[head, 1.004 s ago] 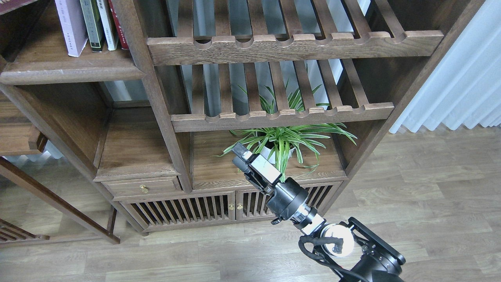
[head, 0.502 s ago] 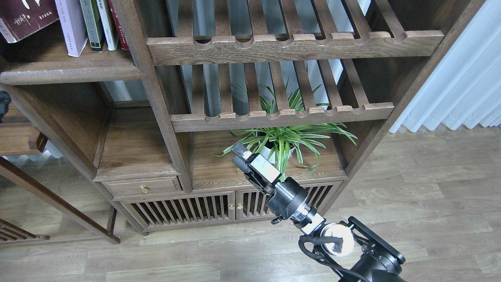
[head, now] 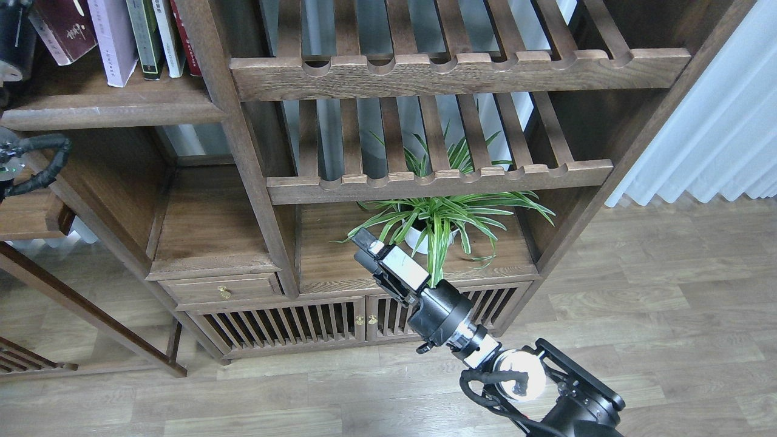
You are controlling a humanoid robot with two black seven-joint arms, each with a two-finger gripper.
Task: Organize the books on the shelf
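The maroon book (head: 64, 30) with cream characters stands tilted on the dark-brown shelf (head: 115, 109) at the top left, leaning toward the pale lavender book (head: 112, 42). A dark grey-green book (head: 142, 36) stands upright right of the lavender one. My left gripper (head: 15, 33) is a dark shape at the left edge beside the maroon book; its fingers and any grip are hidden. My right gripper (head: 363, 238) hangs in front of the lower shelf, far from the books, holding nothing; its fingers overlap in this view.
A white book (head: 167, 36) and a red book (head: 182, 36) stand right of the grey-green one. Two slatted racks (head: 449, 73) fill the middle bay. A potted spider plant (head: 437, 221) sits behind my right gripper. A post (head: 212, 73) bounds the shelf's right side.
The maroon book has come in from the left and moved right, more upright, up to the lavender book. My left arm has entered at the left edge. My right arm shifted slightly left.
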